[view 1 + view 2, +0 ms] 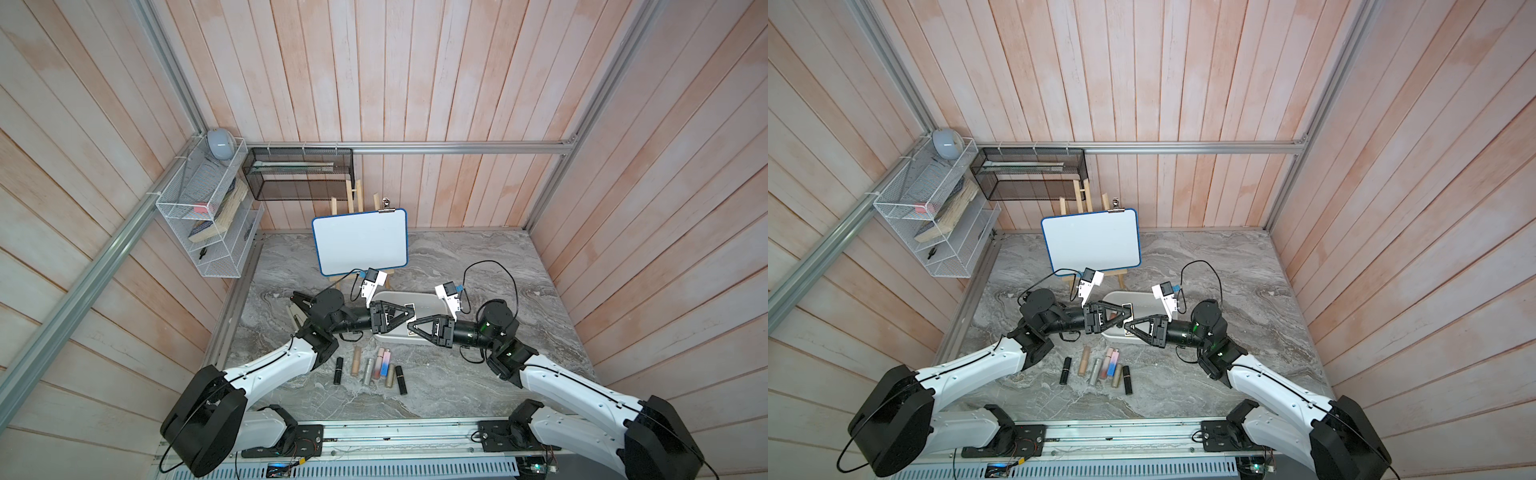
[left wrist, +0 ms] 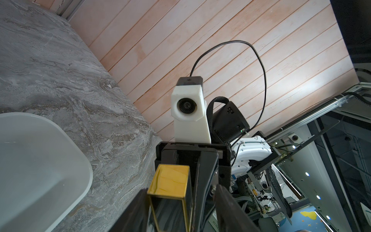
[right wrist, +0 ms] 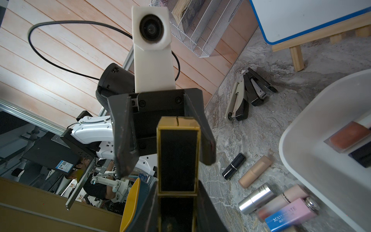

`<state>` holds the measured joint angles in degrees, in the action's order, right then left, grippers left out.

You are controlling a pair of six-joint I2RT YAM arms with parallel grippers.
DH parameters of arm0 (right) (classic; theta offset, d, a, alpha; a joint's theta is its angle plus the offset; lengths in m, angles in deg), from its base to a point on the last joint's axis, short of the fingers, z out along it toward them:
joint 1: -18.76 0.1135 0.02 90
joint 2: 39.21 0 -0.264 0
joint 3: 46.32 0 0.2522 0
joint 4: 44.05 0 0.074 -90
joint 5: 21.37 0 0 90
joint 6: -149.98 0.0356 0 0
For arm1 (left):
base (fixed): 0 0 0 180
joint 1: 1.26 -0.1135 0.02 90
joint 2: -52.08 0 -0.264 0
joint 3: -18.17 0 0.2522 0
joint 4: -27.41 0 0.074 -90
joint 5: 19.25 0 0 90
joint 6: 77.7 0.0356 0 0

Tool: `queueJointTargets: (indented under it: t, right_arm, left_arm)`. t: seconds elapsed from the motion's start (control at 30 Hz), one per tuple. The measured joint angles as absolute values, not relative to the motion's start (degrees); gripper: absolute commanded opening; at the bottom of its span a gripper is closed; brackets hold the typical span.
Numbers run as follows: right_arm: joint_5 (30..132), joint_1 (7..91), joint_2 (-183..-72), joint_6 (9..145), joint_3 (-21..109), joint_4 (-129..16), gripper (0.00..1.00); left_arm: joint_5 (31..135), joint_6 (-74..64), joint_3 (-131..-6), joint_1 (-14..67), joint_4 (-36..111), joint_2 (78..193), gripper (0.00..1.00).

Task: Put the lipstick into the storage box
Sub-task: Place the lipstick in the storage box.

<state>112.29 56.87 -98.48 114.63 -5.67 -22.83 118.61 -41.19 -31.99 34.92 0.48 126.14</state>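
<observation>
Right wrist cam: black-gold lipstick (image 3: 177,156) clamped in R gripper (image 3: 176,213), hanging over storage box (image 3: 301,124), long axis front-back. L gripper (image 3: 166,166) jaws stand apart, flanking its far end. I reckon L only needs to squeeze inward.

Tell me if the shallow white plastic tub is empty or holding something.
Not empty: in the right wrist view, an orange clear-cased tube and a dark item lie inside the shallow white plastic tub.

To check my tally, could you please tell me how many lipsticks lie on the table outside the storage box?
7, in a row beside the storage box: black lipstick, beige, silver, pink, pink-blue, gold, second black lipstick. The arms may hide more.
</observation>
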Motion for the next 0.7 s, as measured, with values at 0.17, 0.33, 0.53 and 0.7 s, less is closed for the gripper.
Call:
queueJointTargets:
  t: [0.17, 0.33, 0.53, 0.7]
  right_arm:
    - [112.42, 56.87, -98.98, 114.63, -5.67, -22.68, 0.15]
    - [112.53, 56.98, -99.02, 114.61, -5.64, -22.5, 0.15]
    - [113.14, 56.98, -99.09, 114.5, -5.62, -21.5, 0.22]
    - [112.94, 56.98, -99.13, 114.17, -5.4, -22.22, 0.54]
  left_arm:
    - [118.78, -40.97, -32.25, 35.1, 0.74, 126.9, 0.44]
    - [118.89, -40.75, -32.49, 35.14, 1.68, 127.08, 0.34]
    - [119.74, -41.04, -32.65, 35.01, 1.33, 127.08, 0.2]
    - [119.85, -40.78, -32.67, 35.16, 1.73, 127.14, 0.19]
